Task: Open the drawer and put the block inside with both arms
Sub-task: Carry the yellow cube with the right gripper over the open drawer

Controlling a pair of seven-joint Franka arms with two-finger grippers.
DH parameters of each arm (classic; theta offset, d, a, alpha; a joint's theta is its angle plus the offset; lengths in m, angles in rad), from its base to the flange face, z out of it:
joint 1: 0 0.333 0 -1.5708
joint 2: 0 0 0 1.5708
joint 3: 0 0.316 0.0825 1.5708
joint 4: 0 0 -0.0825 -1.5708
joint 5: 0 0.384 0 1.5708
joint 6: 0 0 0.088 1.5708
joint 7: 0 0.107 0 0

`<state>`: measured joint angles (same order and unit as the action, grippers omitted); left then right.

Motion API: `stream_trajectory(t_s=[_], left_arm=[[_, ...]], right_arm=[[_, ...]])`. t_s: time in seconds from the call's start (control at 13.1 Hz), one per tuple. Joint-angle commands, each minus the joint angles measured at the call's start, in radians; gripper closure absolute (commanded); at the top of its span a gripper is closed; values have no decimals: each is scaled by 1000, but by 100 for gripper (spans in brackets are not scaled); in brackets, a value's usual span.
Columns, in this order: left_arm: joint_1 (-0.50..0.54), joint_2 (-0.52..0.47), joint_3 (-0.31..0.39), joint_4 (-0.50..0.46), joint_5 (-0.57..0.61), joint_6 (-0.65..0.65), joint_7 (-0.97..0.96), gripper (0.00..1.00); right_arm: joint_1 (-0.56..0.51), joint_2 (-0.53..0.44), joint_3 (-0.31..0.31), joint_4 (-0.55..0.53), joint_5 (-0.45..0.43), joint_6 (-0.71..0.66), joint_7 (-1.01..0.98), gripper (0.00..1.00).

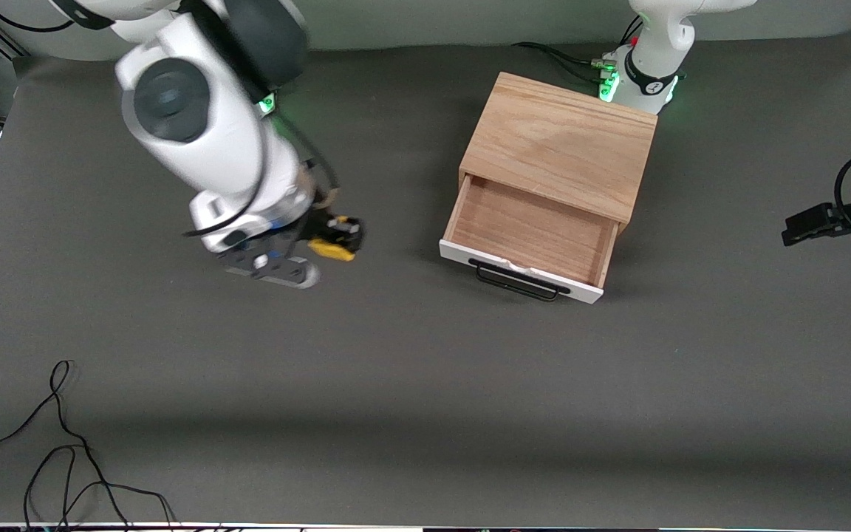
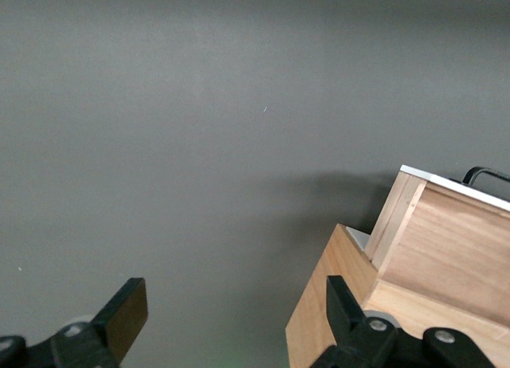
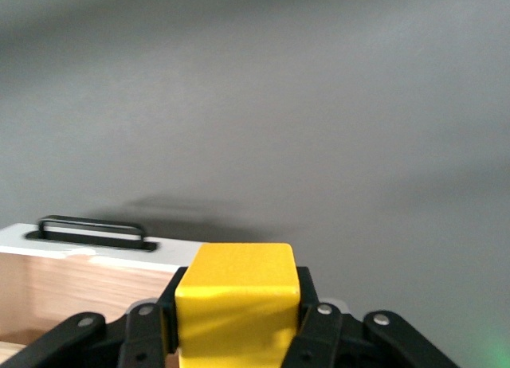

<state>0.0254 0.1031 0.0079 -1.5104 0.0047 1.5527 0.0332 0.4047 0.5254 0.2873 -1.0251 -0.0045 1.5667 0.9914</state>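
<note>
Black cables [image 1: 63,451] are lying loose on the grey table [image 1: 425,384], nearer to the front camera than the cabinet [image 1: 562,140] and toward the right arm's end. We are seeing the drawer [image 1: 529,236] standing pulled out of that cabinet, its white front [image 1: 518,272] and black bar handle [image 1: 520,282] turned toward the front camera and its light wood floor lying bare.

We are watching the right gripper [image 1: 333,240] hanging in the air over the table, beside the cabinet toward the right arm's end and well apart from it. Its fingers are clamping together on the block [image 3: 237,308], the small yellow cube sitting squeezed between the two pads. In the right wrist view the drawer's handle and white front are showing past the block. The right arm [image 1: 204,125] is reaching down from its base in a steep slant, its wrist tilting toward the cabinet.

We are finding the left gripper [image 1: 813,224] waiting beside the cabinet toward the left arm's end, apart from it. Its fingers [image 2: 123,312] are standing wide apart with nothing between them, and its wrist view is looking past them at the cabinet's side and the drawer's side wall. Only the left arm's base [image 1: 647,77] and its hand are showing in the front view
</note>
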Motion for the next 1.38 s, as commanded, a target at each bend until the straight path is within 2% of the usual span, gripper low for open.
stream_trajectory(t_s=[0.0, 0.23, 0.38, 0.54, 0.77, 1.07, 1.15, 1.22, 1.3], left_arm=[[4, -146, -6, -192, 40, 92, 101, 0], [7, -152, -9, -198, 31, 75, 81, 0], [-2, -164, -16, -198, 23, 69, -45, 0], [-31, -189, -20, -227, 21, 84, -61, 0], [-35, -189, -20, -234, 18, 95, -61, 0], [-36, -134, -20, -188, 17, 115, -61, 0], [-41, -112, -20, -159, 17, 107, -61, 0], [-44, -83, -20, -125, 17, 98, -58, 0], [-71, -63, -11, -102, 18, 93, -59, 0]], right_arm=[[116, 64, -8, 54, -17, 77, 182, 84], [225, 119, -13, 54, -58, 172, 245, 84], [290, 185, -11, 54, -89, 241, 259, 84], [350, 258, -16, 53, -136, 318, 301, 84], [390, 333, -16, 50, -183, 348, 336, 84], [410, 398, -16, 48, -200, 401, 392, 83], [410, 406, -16, 45, -200, 410, 406, 82], [411, 410, -16, 45, -200, 411, 406, 71], [411, 410, -16, 43, -200, 411, 406, 68]])
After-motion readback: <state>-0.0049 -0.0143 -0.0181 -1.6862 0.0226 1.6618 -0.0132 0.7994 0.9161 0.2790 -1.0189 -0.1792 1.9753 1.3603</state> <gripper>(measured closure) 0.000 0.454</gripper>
